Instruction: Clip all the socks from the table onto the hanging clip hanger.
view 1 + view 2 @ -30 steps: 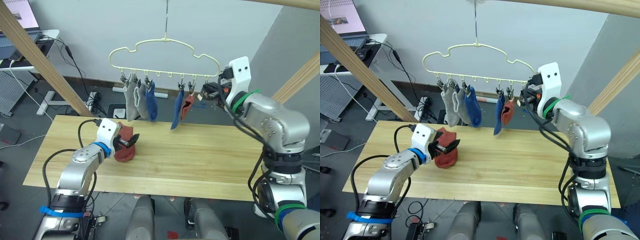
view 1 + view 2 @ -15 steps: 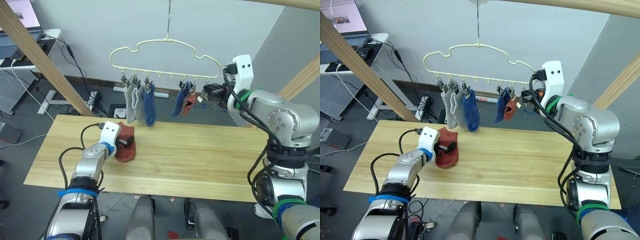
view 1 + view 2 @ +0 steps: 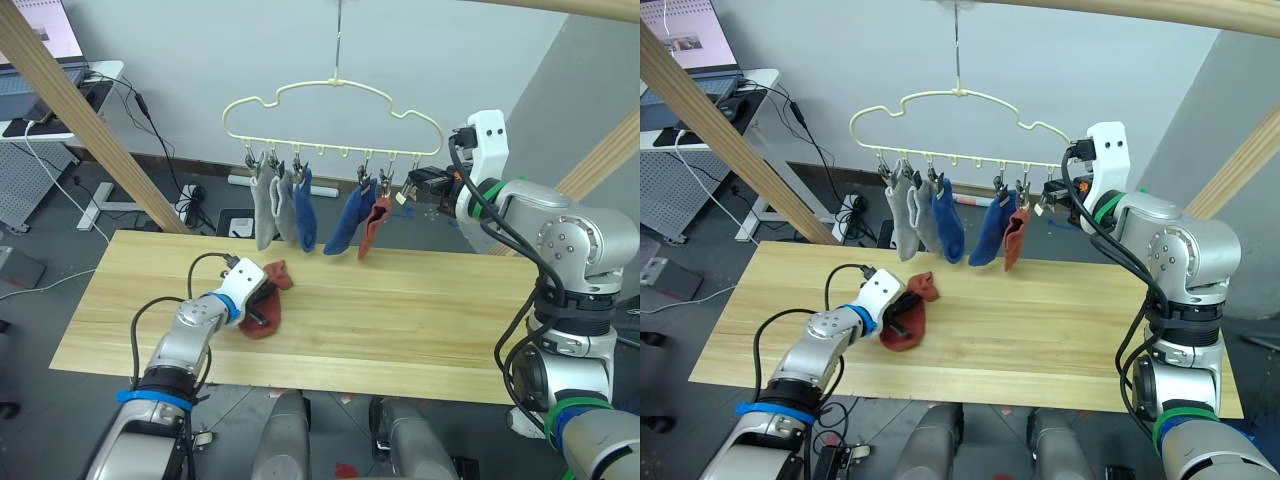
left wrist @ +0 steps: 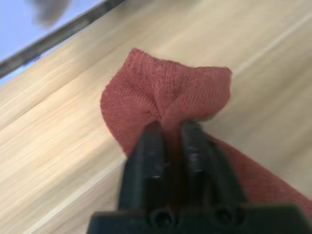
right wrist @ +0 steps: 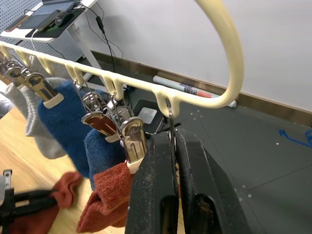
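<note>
Left wrist view has my left gripper (image 4: 170, 134) pinched on the last rust-red sock (image 4: 170, 92) lying on the table (image 3: 420, 310). My right gripper (image 5: 173, 146) is clamped on an end clip (image 5: 170, 109) of the clip hanger (image 3: 330, 105). I judge that thin fold could slip free on lifting.

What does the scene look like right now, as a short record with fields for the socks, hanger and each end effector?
Socks hung: five on the hanger, two grey, two blue, one red
Sock left: red sock on the table
Left end effector: shut on the red sock on the table
Right end effector: shut on the hanger's end clip
</note>
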Robot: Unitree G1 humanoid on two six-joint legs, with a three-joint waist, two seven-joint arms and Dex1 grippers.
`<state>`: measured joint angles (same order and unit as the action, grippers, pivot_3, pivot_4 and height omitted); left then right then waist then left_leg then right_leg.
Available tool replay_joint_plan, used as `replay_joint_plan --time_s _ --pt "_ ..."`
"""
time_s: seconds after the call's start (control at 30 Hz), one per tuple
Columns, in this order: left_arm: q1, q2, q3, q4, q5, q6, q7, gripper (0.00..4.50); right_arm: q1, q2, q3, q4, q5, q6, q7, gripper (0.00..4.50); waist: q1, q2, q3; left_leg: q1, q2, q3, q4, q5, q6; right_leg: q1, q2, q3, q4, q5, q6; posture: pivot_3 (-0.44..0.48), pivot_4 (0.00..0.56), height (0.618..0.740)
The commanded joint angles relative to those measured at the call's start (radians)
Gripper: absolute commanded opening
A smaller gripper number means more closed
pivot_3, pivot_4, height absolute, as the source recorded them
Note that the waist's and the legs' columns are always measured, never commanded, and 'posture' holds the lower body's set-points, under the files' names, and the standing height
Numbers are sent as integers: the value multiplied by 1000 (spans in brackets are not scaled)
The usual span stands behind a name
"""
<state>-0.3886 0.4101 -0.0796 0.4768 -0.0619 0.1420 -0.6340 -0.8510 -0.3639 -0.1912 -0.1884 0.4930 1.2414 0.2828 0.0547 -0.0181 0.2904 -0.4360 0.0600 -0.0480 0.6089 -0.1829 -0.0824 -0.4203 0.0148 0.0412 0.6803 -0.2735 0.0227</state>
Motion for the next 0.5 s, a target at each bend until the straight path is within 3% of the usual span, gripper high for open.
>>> replay_joint_plan --time_s 0.03,0.13,0.3,0.5 --pt "-2 -63 10 -164 -102 2 -69 15 -11 -21 -18 22 16 48 6 0 0 -1 1 -1 0 0 1 0 0 0 0 0 0 0 0 143 286 740" --pt "11 -105 7 -320 -200 44 -149 15 -46 2 -94 54 48 152 -12 0 -3 -2 1 -2 1 0 1 0 0 -1 1 -1 0 0 -1 134 284 740" --pt "30 -148 -27 -568 -322 102 -204 15 -154 121 -350 118 86 359 -102 0 -8 -2 1 -1 1 -1 0 0 0 -1 1 -1 0 3 -5 128 281 740" --pt "9 -182 -67 -600 -308 100 -180 15 -171 161 -445 163 180 373 -237 0 -7 -2 1 -1 0 0 0 0 0 -1 1 0 0 2 -3 123 279 740"
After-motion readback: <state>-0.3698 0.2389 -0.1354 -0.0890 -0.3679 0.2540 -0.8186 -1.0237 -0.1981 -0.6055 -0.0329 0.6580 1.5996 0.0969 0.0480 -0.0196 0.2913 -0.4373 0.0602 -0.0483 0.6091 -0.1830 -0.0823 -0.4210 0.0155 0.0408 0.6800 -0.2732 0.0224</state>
